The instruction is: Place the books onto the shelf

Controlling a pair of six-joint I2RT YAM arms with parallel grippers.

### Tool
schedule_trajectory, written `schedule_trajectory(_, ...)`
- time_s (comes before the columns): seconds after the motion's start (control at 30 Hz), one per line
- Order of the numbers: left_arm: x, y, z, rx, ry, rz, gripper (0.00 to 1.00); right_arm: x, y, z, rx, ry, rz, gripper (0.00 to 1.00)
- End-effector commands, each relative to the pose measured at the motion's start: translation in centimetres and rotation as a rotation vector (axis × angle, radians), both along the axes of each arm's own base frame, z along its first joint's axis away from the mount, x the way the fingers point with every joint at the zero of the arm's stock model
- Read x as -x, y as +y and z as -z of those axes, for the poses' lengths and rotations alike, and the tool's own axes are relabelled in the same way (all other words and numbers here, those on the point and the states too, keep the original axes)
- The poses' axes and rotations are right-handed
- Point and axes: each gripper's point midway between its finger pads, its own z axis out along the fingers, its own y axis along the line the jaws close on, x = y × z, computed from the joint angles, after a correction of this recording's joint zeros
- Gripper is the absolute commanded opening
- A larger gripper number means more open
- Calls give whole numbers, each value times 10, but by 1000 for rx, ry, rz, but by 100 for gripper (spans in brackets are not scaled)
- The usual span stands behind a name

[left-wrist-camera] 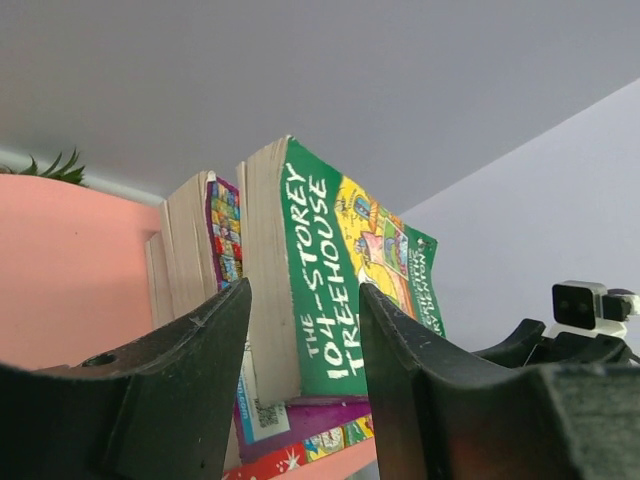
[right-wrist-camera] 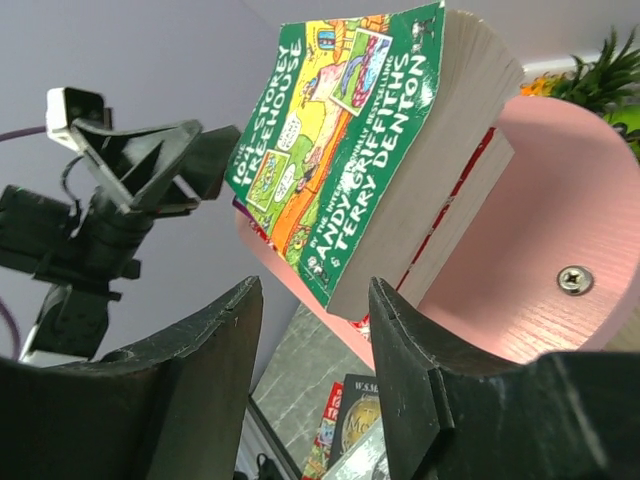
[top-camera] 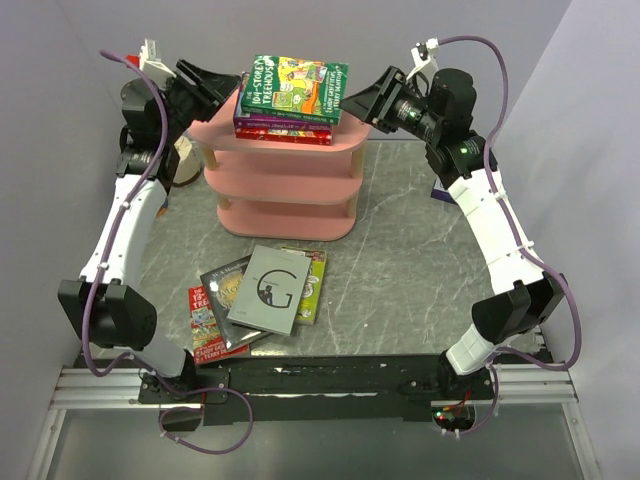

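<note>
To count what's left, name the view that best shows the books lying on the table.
Top external: the table books lie in full view. Right wrist glimpses only a sliver at the bottom; left wrist shows none.

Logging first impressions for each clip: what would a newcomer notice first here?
The green 104-Storey Treehouse paperback tops a stack on the top board of the pink shelf, centre of the overhead view. The left gripper and right gripper flank it from either side, jaws open. In front of the shelf, a grey book with a big G lies atop a loose pile.
</note>
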Motion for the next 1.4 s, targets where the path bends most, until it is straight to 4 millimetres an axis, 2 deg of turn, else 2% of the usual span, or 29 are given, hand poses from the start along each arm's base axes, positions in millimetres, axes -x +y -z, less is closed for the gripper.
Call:
schedule_trajectory(0.0, 28, 8, -53, 14, -144, -14, 53, 2, -6, -25, 4, -84, 38, 55)
schedule_trajectory(0.13, 26, 2, -51, 12, -134, 26, 53, -1, -7, -22, 11, -80, 45, 55)
schedule_trajectory(0.33, 23, -3, -36, 11, -105, 55, 53, -5, -1, -18, 9, -70, 24, 51)
schedule_trajectory(0.6, 21, -7, -30, 12, -92, 82, 52, -7, 14, -17, 24, -61, -9, 47)
schedule_trajectory(1.0, 21, -13, -13, -7, -59, 106, 50, -11, 19, -11, 24, -48, -18, 45)
schedule_trajectory(1.23, 14, -7, -1, -15, -21, 57, 53, -11, 19, -11, 29, -47, -17, 45)
schedule_trajectory(1.37, 15, -11, -2, -17, -25, 75, 52, -13, 19, -9, 31, -42, -17, 45)
